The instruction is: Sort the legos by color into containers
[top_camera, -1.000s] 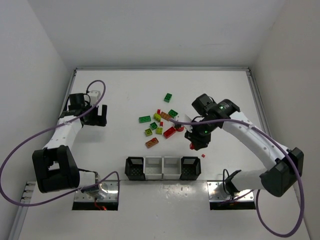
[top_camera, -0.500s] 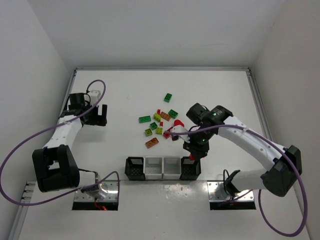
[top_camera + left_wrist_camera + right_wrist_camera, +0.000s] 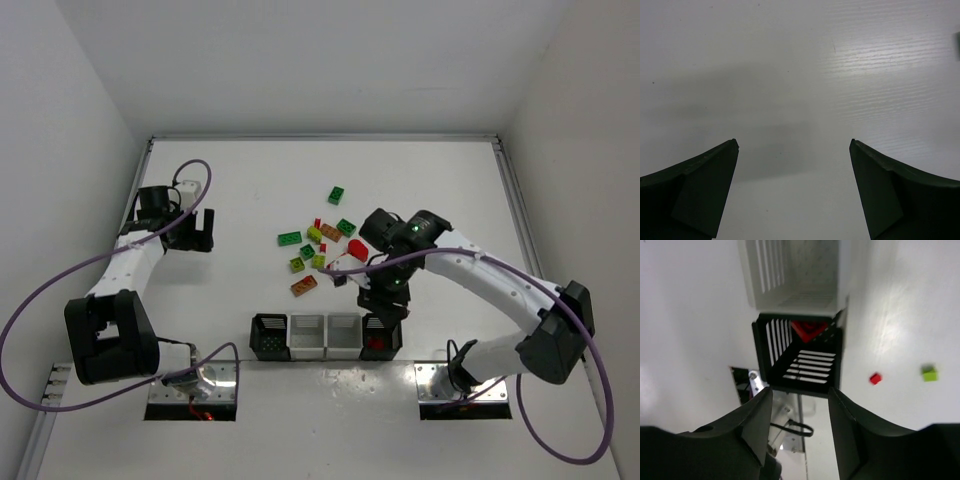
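One red plastic brick lies inside the black slatted end bin. Right gripper hangs directly above that bin, jaws part-open, nothing between them. Reads as the release step, done. Next: lift clear, then go to the loose brick pile beyond the bin for another piece. Left gripper sits far left of the bin, jaws wide, empty, over white tabletop. Bin floor is mostly hidden by its walls. Pile bricks are small in the top view but can be counted.

Site: robotics lab test cell | Evidence: plain white walls enclosing white tabletop; two arms bolted to metal base plates; loose purple cables
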`<control>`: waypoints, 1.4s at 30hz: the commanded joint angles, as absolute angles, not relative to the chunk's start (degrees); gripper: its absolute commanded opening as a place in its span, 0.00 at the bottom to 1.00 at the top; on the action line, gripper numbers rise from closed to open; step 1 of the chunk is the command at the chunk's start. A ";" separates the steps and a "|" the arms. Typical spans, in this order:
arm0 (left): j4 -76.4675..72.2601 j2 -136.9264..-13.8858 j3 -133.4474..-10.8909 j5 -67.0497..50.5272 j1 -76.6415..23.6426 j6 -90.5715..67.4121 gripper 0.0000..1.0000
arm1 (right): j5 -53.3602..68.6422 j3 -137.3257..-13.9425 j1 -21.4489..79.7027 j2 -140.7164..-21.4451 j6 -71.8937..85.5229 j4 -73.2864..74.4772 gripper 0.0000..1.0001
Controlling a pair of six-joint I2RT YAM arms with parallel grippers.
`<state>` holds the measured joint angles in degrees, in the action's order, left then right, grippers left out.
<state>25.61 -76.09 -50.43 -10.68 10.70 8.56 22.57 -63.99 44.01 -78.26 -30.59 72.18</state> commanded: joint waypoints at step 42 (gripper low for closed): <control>23.12 -76.20 -50.98 -9.93 11.69 8.88 1.00 | 7.21 -80.60 28.92 -111.97 -2.11 33.32 0.78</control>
